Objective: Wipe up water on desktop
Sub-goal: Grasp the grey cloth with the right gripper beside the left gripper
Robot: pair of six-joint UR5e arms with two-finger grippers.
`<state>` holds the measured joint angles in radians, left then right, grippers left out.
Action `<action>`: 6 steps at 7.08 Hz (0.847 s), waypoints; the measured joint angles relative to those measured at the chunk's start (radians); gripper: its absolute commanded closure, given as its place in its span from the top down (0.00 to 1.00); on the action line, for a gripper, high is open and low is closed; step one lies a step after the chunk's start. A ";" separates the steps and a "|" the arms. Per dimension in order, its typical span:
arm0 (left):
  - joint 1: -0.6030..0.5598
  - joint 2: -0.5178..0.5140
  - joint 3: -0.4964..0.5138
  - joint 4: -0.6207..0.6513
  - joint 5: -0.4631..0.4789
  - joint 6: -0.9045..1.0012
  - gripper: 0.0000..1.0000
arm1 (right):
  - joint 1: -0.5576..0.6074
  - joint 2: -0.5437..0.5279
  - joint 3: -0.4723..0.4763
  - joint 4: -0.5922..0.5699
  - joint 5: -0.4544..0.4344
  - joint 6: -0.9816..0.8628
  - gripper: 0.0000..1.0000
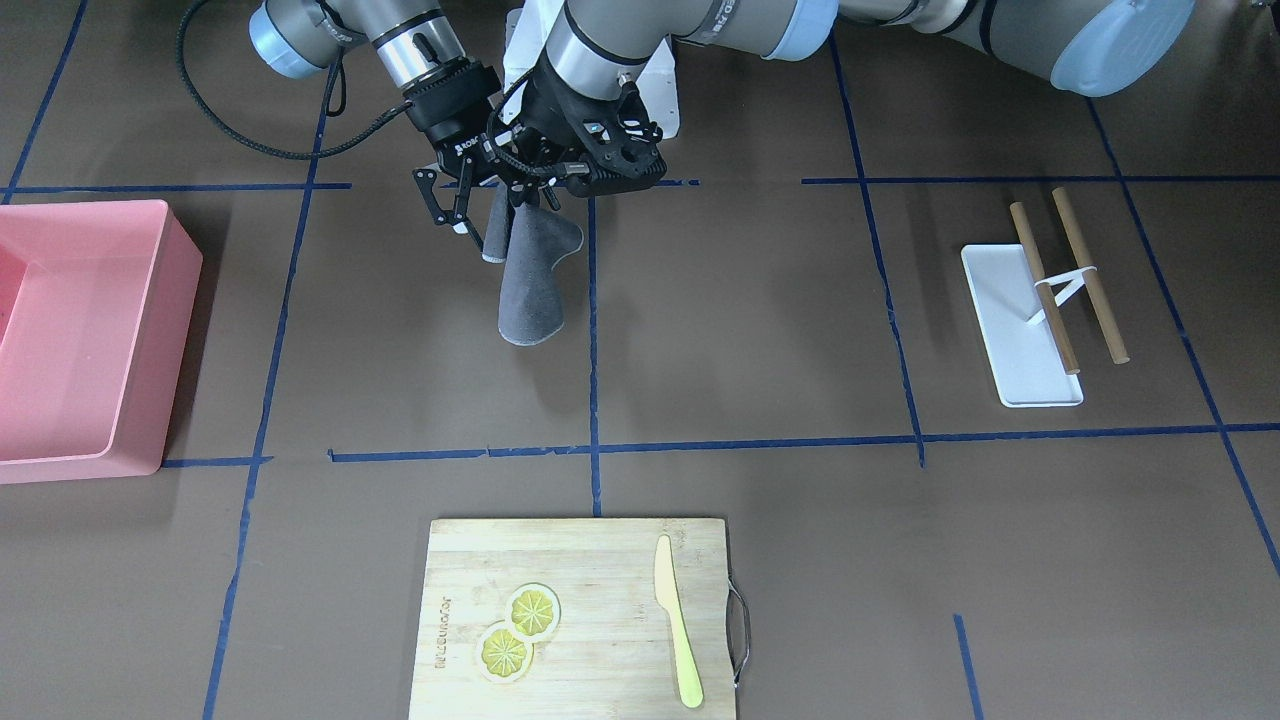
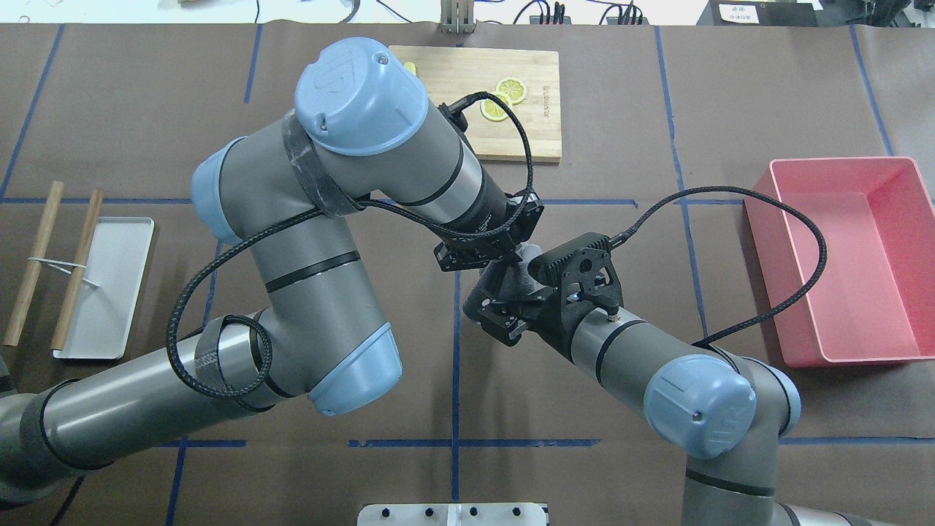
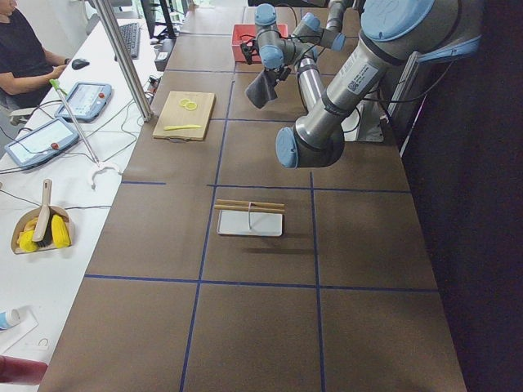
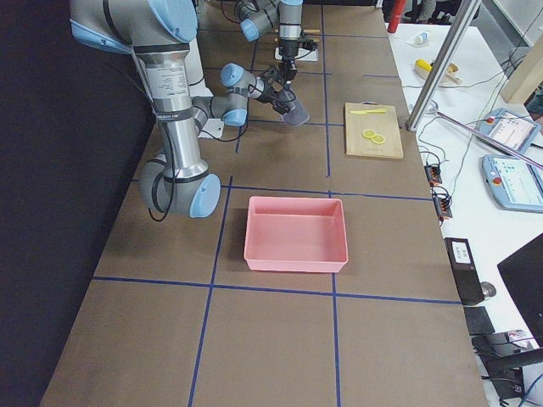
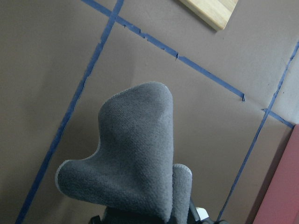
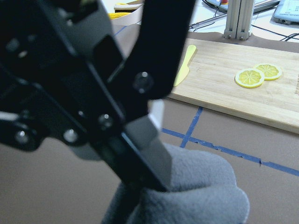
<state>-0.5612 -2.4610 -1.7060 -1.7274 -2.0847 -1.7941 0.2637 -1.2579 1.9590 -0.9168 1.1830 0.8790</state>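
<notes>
Left gripper [image 1: 530, 195]: I am pinching the grey cloth [image 1: 530, 290] above the desktop [image 1: 750, 320]. Right gripper [image 1: 450, 215]: I am holding it spread beside the cloth. Wiping, I judge, is not yet beginning.

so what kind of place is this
Most likely a robotics lab: a left arm and right arm work over a tape-gridded desktop, and an operator sits by teach pendants.
</notes>
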 measured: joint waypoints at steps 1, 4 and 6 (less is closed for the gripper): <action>0.003 0.000 0.001 -0.001 0.000 0.000 0.00 | -0.002 0.000 0.001 0.002 0.000 0.000 0.74; 0.005 0.002 0.003 -0.001 0.000 0.000 0.00 | -0.004 -0.005 0.003 0.000 -0.010 -0.002 0.38; 0.006 0.003 0.003 -0.001 0.000 0.001 0.07 | -0.012 -0.011 0.003 -0.004 -0.048 -0.025 0.17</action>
<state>-0.5554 -2.4579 -1.7028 -1.7288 -2.0847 -1.7934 0.2516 -1.2693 1.9619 -0.9208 1.1347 0.8541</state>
